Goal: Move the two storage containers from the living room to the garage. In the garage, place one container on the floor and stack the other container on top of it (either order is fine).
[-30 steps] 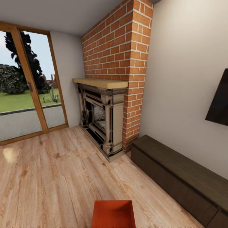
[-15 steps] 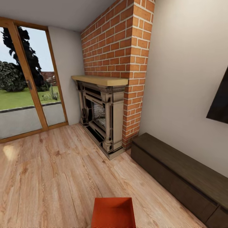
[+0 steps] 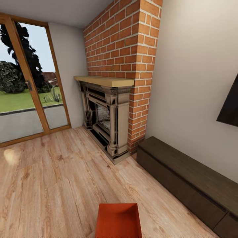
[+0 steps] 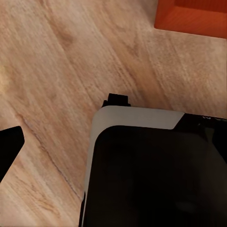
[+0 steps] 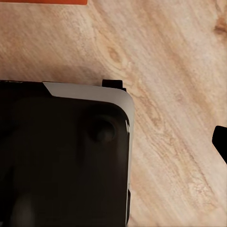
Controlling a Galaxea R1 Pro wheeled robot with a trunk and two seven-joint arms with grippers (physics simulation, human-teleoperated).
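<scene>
One storage container (image 3: 119,220), an orange-red open-top bin, sits on the light wood plank floor of the living room at the bottom centre of the head view. Its corner (image 4: 194,16) shows in the left wrist view, and a thin strip of it (image 5: 42,2) in the right wrist view. My left gripper (image 4: 113,151) hangs over the planks beside my dark base, one dark fingertip (image 4: 9,147) far out at the picture's edge. My right gripper (image 5: 113,142) hangs likewise, one fingertip (image 5: 220,142) at the edge. Both look spread open, holding nothing and apart from the bin.
A red brick fireplace (image 3: 109,125) with a wooden mantel stands ahead. Wood-framed glass doors (image 3: 29,89) are at the left. A long dark low cabinet (image 3: 188,181) runs along the right wall under a dark screen (image 3: 229,105). My own base (image 4: 156,175) fills much of both wrist views.
The head view has shifted: the room slides slightly up in the picture. The container sits a little higher in frame, with more of it visible.
</scene>
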